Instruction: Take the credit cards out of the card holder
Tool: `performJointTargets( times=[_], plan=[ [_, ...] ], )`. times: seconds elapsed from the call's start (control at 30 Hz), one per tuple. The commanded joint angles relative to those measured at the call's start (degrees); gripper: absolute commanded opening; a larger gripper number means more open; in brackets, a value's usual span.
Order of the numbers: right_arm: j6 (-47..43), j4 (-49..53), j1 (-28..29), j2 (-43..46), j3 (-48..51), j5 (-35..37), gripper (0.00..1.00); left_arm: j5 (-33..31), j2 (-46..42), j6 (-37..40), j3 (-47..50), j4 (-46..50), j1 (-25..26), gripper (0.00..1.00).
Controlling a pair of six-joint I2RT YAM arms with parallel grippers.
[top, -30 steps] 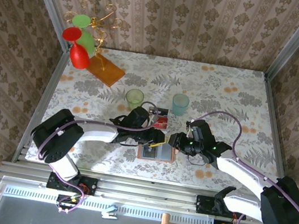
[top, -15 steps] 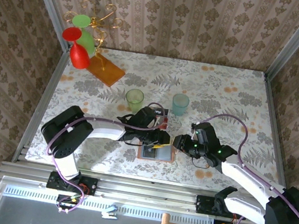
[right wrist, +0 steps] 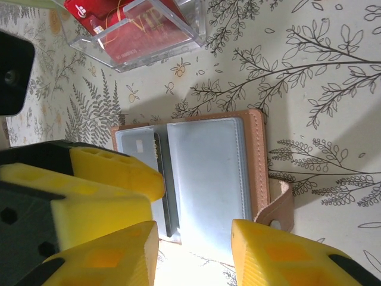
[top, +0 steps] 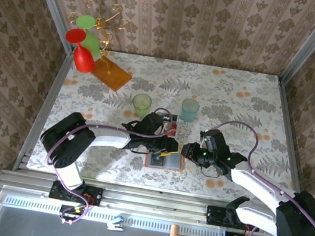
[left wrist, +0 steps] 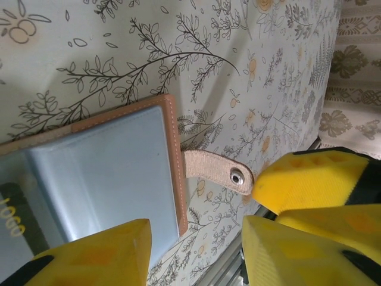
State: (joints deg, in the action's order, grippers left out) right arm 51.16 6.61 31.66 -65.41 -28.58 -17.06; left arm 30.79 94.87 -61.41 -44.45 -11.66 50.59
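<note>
A tan leather card holder [right wrist: 208, 173] lies open, grey-blue panels up, beneath the left gripper [left wrist: 195, 238] and right gripper [right wrist: 193, 238], both parted.

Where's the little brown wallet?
In the top view the card holder lies open, front centre, between the left gripper and right gripper, just nearer than the clear box.
</note>
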Motion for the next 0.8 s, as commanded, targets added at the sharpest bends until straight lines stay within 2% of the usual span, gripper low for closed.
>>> performJointTargets(
  times=[0.0, 0.47, 0.77],
  plan=[
    [0.96, -2.51, -0.15, -1.49, -0.25, -1.53, 0.37, -1.37, -3.14, 1.57, 1.92, 1.77, -0.38, 0.44],
    [1.58, -4.42, 6.14, -12.96, -8.43, -2.02, 0.34, -4.35, -12.27, 0.83, 12.00, 0.95, -3.07, 0.42],
    [1.66, -4.56, 8.76, -19.15, -12.31, -2.28, 0.32, -4.59, -12.78, -0.49, 16.82, -2.78, -3.60, 0.36]
  ],
)
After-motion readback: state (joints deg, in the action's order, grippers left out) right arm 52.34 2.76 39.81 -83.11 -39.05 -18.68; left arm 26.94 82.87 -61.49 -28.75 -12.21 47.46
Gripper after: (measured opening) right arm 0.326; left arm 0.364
